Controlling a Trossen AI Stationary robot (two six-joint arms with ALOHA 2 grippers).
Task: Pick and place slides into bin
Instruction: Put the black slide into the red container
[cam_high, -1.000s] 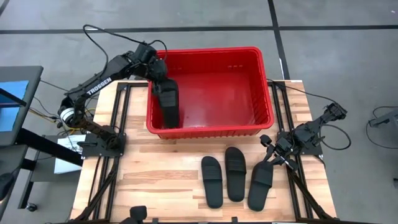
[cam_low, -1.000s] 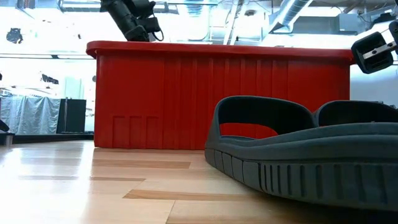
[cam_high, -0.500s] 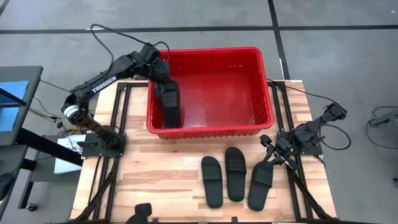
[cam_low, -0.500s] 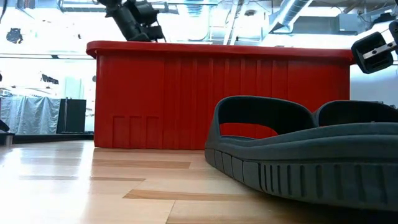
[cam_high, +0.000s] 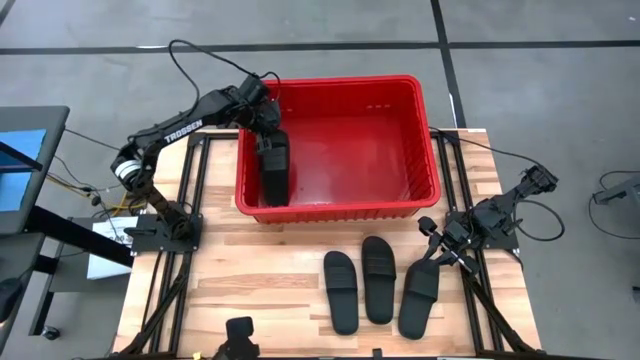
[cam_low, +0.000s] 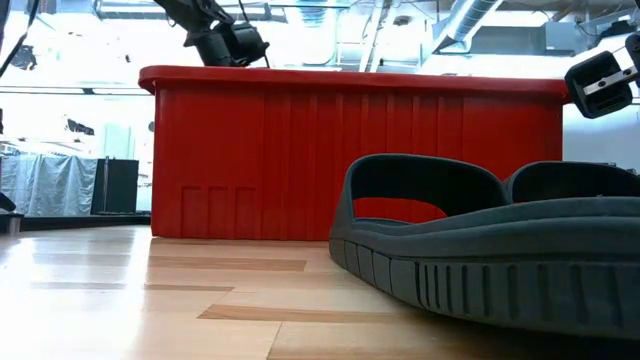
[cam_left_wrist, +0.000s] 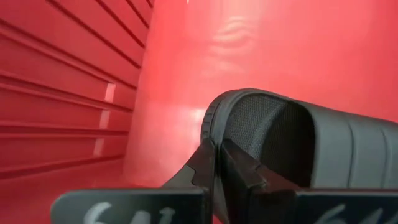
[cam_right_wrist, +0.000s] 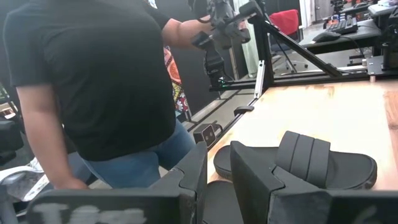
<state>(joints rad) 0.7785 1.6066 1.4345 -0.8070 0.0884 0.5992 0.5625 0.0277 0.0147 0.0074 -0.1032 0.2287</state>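
Observation:
The red bin (cam_high: 330, 80) stands at the table's far side. My left gripper (cam_high: 265, 130) reaches down into the bin's left part and is shut on one black slide (cam_high: 274, 170), which lies along the left wall; this slide also shows in the left wrist view (cam_left_wrist: 298, 143). Whether its lower end touches the floor, I cannot tell. Three more slides (cam_high: 341, 290) (cam_high: 378, 278) (cam_high: 419, 293) lie sole-down on the table in front of the bin. My right gripper (cam_high: 432, 255) waits at the table's right side beside them, its fingers a little apart and empty. My left gripper pinches the rim of the slide's sole at its toe end between its two fingers, one finger outside the rim and one on the footbed side. The fingers come from above, slanting down into the bin. The slide stretches away below the fingers along the bin's left wall.
A person in a black shirt and jeans (cam_right_wrist: 93, 93) stands beyond the table's near side. The bin's tall walls (cam_low: 350, 150) close in my left gripper. Bare wood (cam_high: 250, 280) lies left of the three slides. A small camera mount (cam_high: 240, 335) sits at the near edge.
My left gripper has gone a little toward the table's right and slightly down inside the bin, still shut on the slide. The slide has kept along the bin's left wall.

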